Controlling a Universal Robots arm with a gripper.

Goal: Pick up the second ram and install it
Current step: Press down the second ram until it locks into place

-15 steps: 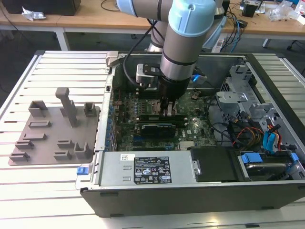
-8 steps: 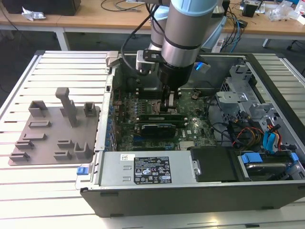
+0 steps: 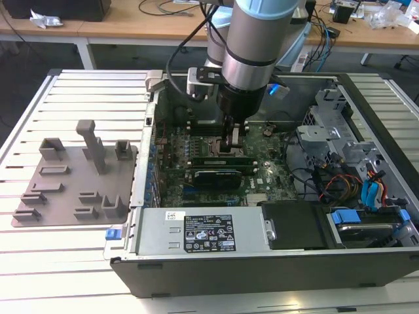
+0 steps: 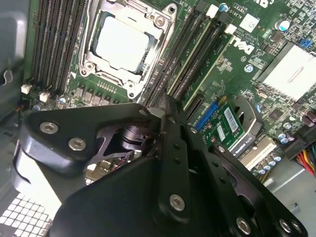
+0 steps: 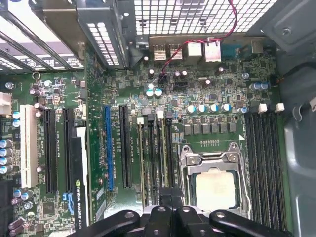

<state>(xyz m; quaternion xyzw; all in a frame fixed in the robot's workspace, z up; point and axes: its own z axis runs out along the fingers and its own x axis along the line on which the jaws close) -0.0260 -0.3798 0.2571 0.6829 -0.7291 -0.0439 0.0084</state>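
One arm reaches into the open computer case [image 3: 196,275], its pincer [image 3: 233,145] low over the motherboard [image 3: 262,176] at the memory slots [image 5: 155,163] beside the processor socket [image 5: 213,182].

Judging by the pose, the install step is in hand. In the exterior view the fingers stand close together on a thin edge that I take for the second ram [image 3: 226,159], lying along a slot just beneath them, though I cannot tell how firmly they grip or whether it is seated. In both wrist views the fingers come together over the slots. What it calls for now is an even, straight press with the board square to its slot. On the tabletop [image 3: 65,268] the grey plastic plate [image 3: 72,183] stands well apart.
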